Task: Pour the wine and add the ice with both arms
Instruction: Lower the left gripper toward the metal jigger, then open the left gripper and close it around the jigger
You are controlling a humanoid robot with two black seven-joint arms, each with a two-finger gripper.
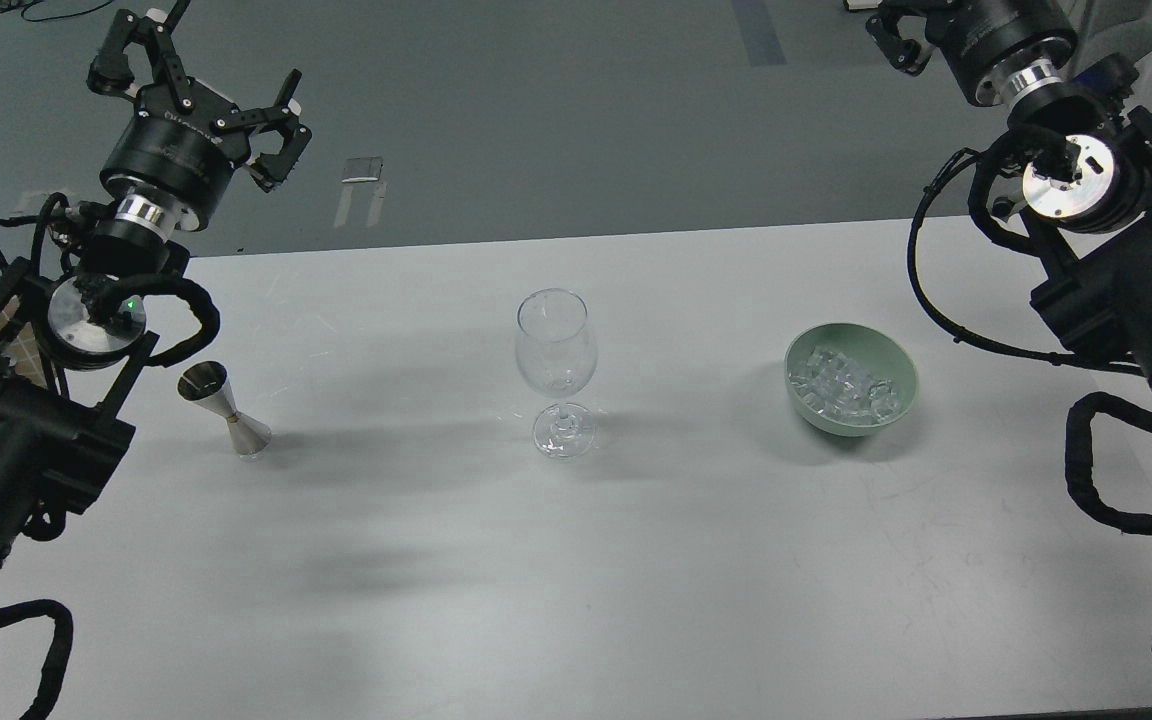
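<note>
A clear wine glass (556, 350) stands upright at the table's middle and looks empty. A small steel jigger (226, 410) stands to its left; I cannot tell whether it holds wine. The ice (844, 385), several clear cubes, lies in a green bowl (901, 375) to the glass's right. My left gripper (194, 90) is open and empty, high beyond the table's far left edge, well above the jigger. My right gripper (901, 40) is at the top right, partly cut off by the view's edge, far beyond the bowl.
The white table (576, 560) carries only the jigger, the glass and the bowl. Both arms' thick links and cable loops hang over its left and right sides. Grey floor with tape marks (361, 185) lies beyond the far edge.
</note>
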